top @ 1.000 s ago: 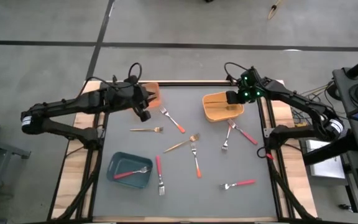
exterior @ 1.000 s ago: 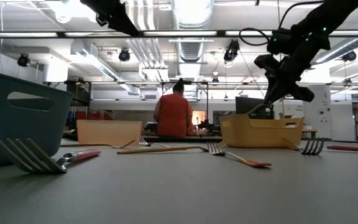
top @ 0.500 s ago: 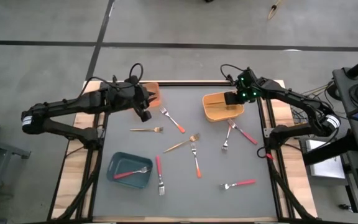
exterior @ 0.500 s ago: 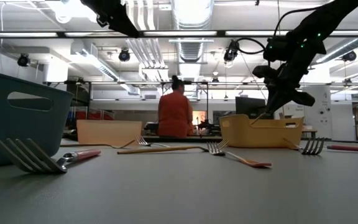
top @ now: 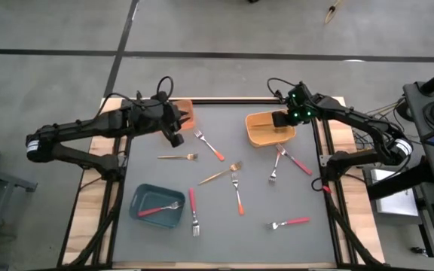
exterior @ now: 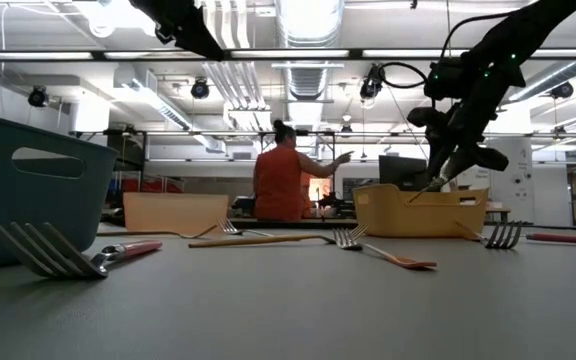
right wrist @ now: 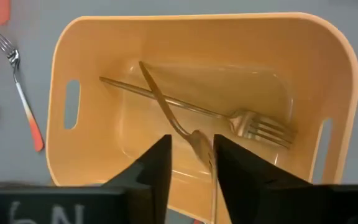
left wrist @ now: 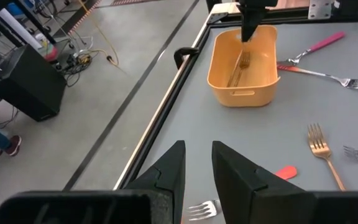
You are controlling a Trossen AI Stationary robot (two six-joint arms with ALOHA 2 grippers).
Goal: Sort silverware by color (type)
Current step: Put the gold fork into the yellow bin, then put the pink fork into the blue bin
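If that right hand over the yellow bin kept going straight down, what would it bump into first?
Probably the gold forks lying in the yellow-orange bin; the right hand hangs directly above them, pointing in.

Gold forks (right wrist: 194, 115), yellow-orange bin (right wrist: 328, 81)

Right gripper (top: 280, 120) fills the space above the yellow-orange bin (top: 256, 135) far right. Forks (top: 235, 187) clutter the table (top: 307, 248) centre. Open mat near right corner and left edge strip. Teal bin (top: 143, 215) blocks near left, orange bin (top: 187, 111) far left.
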